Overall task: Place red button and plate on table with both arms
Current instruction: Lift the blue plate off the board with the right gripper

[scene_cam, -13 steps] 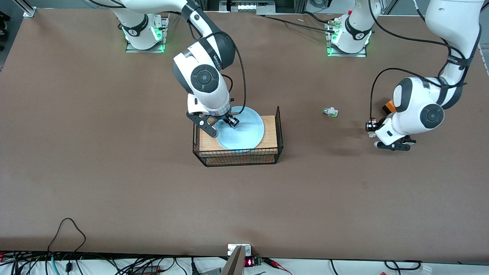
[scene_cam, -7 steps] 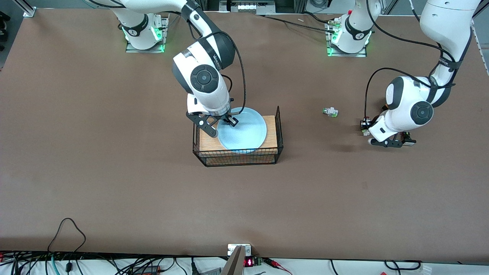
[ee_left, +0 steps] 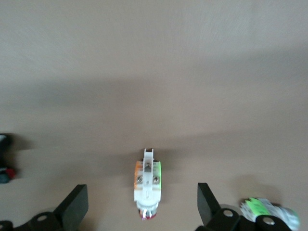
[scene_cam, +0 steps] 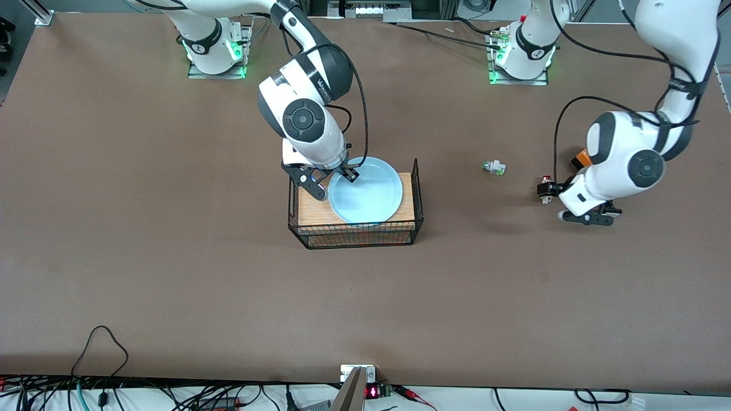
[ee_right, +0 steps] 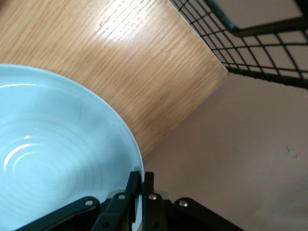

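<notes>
- Right gripper [scene_cam: 337,184] over the wire rack [scene_cam: 357,210] near the middle of the table [scene_cam: 143,257], fingers [ee_right: 137,185] pinched shut on the rim of the plate [scene_cam: 365,190]
- Plate still over the rack's wooden top, edge caught between the fingers in the right wrist view; cannot tell whether lifted clear or resting on the wood
- Left gripper [scene_cam: 571,206] low over the table toward the left arm's end, fingers [ee_left: 74,207] spread wide apart, gripping nothing
- Red button [ee_left: 147,185] lying on its side on the bare table between the spread fingers, red cap toward the wrist camera, apparently touching neither finger
- Same button just visible in the front view [scene_cam: 545,188] beside the left gripper, well apart from the rack
- Similar white-green part [scene_cam: 494,167] lying on the table between rack and button; not part of the job
- Step in hand, by judgement: button half seemingly done, plate half under way
- Next for the right arm: lift the plate clear of the rack's raised wire end, carry it sideways, lower it flat on open table before letting go
- Next for the left arm: rise straight up to avoid nudging the button
</notes>
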